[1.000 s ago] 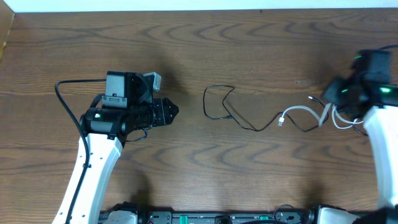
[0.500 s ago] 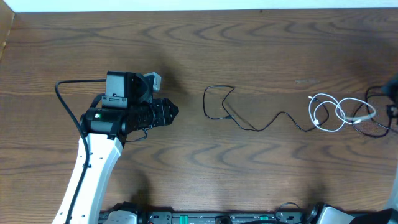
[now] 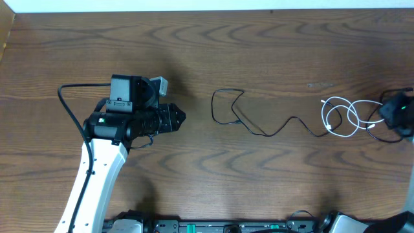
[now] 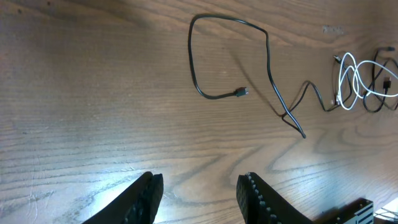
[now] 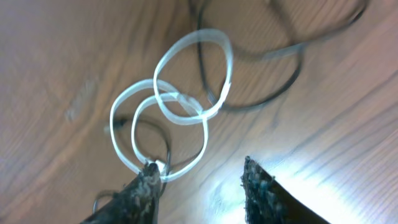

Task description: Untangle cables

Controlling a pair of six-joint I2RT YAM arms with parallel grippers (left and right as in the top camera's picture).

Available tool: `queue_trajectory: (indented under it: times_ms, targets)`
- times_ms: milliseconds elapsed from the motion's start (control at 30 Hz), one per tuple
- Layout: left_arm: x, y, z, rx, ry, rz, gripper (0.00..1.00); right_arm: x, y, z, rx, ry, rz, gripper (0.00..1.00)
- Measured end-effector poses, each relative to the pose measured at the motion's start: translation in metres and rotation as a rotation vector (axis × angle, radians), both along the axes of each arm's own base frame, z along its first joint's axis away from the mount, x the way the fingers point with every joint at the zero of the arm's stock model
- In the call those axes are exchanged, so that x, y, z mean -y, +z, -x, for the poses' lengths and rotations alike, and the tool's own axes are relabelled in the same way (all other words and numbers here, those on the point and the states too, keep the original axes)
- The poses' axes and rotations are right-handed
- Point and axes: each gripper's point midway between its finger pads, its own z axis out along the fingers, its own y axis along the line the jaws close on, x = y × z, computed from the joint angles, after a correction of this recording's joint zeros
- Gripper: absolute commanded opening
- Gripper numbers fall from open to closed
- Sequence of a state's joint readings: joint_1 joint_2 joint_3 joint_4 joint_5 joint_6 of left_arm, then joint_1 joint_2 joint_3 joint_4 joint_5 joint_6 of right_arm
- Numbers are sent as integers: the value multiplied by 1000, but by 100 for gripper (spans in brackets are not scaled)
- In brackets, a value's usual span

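Observation:
A thin black cable [image 3: 240, 114] lies across the table's middle, looped at its left end; it also shows in the left wrist view [image 4: 249, 56]. A white cable [image 3: 341, 116] lies coiled in loops at the right, overlapping black cable [image 3: 388, 137]. In the right wrist view the white loops [image 5: 180, 115] lie just ahead of my right gripper [image 5: 202, 174], which is open, its left fingertip at the coil's edge. My right gripper [image 3: 398, 113] sits at the right edge of the overhead view. My left gripper [image 4: 199, 193] is open and empty, left of the black loop.
The left arm's own thick black wire [image 3: 71, 103] arcs over the table at the left. A pale wall edge [image 3: 207, 6] runs along the back. Bare wooden tabletop [image 3: 259, 181] lies between the arms and in front of the cables.
The right gripper has let go of the white cable, which now lies coiled on the table. The arm swung off to the right edge, then back in slightly. The left arm has not moved.

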State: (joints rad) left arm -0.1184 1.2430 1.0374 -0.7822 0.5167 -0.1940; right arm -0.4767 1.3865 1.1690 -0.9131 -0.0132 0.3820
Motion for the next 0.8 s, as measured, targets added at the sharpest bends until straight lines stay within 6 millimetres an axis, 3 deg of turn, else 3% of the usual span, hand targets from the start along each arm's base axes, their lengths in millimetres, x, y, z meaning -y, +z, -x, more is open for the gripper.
queue_trajectory:
  times_ms: [233,467,800]
  targets:
    - [0,0,0,0,0,0,44,-36,-46,-6,-25,152,-39,49]
    - [0,0,0,0,0,0,44,-66,-75,-25,3,269,-30,47]
    - [-1,-3,5,-24,0,-3,44,-83,-124,-48,-16,342,-45,47]
